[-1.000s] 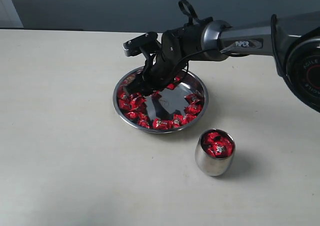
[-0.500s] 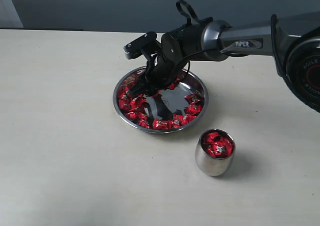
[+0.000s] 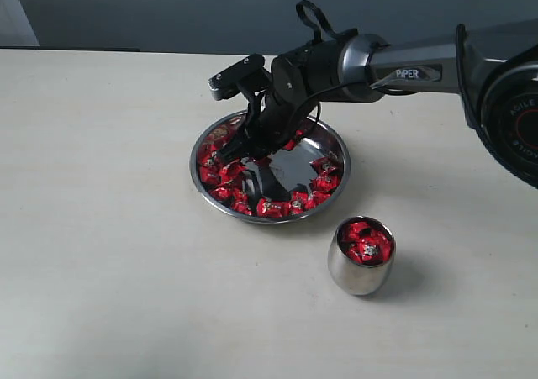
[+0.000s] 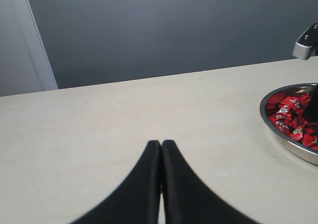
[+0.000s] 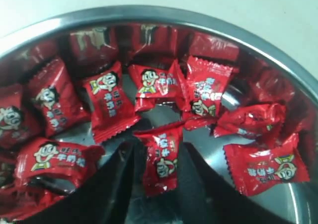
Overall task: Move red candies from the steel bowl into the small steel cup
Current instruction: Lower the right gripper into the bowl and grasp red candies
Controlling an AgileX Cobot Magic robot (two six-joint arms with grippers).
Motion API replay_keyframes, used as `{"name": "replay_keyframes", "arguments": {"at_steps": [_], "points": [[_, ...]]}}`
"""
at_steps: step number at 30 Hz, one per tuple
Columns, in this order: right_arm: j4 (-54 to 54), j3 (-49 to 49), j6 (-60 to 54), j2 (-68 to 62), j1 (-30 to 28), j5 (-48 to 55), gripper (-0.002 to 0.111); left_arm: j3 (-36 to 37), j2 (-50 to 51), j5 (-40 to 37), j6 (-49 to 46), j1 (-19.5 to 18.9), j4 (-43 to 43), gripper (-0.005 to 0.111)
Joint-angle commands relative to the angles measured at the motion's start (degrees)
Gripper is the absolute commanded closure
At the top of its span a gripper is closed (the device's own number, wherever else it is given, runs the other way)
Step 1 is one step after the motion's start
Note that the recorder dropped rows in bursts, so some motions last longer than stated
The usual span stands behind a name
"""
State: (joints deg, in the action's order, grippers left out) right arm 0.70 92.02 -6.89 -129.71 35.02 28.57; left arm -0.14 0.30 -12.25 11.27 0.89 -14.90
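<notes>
The steel bowl (image 3: pixel 343 177) sits mid-table with several red candies (image 3: pixel 277 207) lying round its flat bottom. My right gripper (image 3: pixel 238 148) reaches into the bowl's left side, just above the candies. In the right wrist view my right gripper (image 5: pixel 158 160) is closing around one red candy (image 5: pixel 162 159), which stands upright between the two dark fingers above the bowl (image 5: pixel 174 13). The small steel cup (image 3: pixel 360 271) stands upright in front of the bowl to the right, with a few candies (image 3: pixel 366 243) inside. My left gripper (image 4: pixel 161 145) is shut and empty, over bare table.
The right arm (image 3: pixel 403 64) stretches in from the right edge, above the table behind the cup. In the left wrist view the bowl (image 4: pixel 285 135) and its candies (image 4: pixel 290 114) lie at the frame's right edge. A dark wall runs behind the table.
My right gripper has kept its height over the bowl's candy pile and shifted slightly right. The cup and bowl have stayed put.
</notes>
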Motion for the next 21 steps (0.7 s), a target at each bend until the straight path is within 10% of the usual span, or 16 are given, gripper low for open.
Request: {"name": "replay_keyframes", "arguments": {"at_steps": [1,21], "points": [[0.2,0.37,0.14,0.13,-0.71,0.4,0.064,0.14,-0.3,0.33,0.21,0.37,0.23,0.106],[-0.2,0.37,0.14,-1.51,-1.24,0.85,0.069,0.14,-0.3,0.33,0.21,0.37,0.23,0.106]]}}
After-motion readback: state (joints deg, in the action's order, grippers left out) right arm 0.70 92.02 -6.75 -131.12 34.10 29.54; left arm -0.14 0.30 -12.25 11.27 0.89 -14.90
